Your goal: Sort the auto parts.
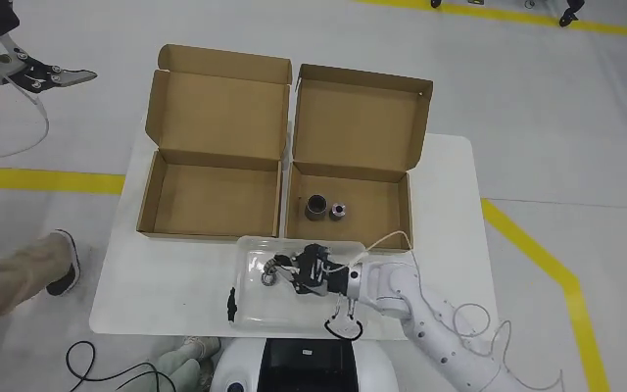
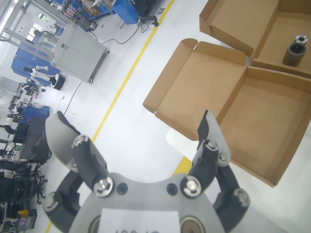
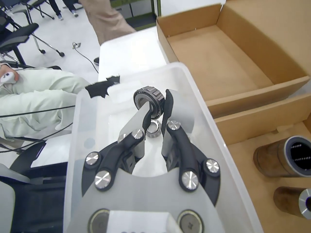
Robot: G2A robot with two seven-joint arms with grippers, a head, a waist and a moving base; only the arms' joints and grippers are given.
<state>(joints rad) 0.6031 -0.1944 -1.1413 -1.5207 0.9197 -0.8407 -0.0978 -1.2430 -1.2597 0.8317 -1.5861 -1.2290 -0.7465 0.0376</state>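
Starting with the top view, a clear plastic tray is seen at the 6 o'clock edge of the white table, and two open cardboard boxes are set side by side toward 12 o'clock. The right gripper is held above the tray, while the left gripper is held off the table at about 10 o'clock. A dark sleeve and a smaller silvery-topped cylinder are stood upright together in the right-hand box, beside the left-hand box. In the left wrist view, the left gripper's fingers are spread wide with nothing between them. In the right wrist view, the right gripper's fingers are closed narrowly on a tapered roller bearing, a grey steel ring with rollers set around its outside, gripped on edge over the tray. A second bearing of similar look is laid flat on the tray floor just beneath it. A scrap of black tape is stuck on the tray's rim.
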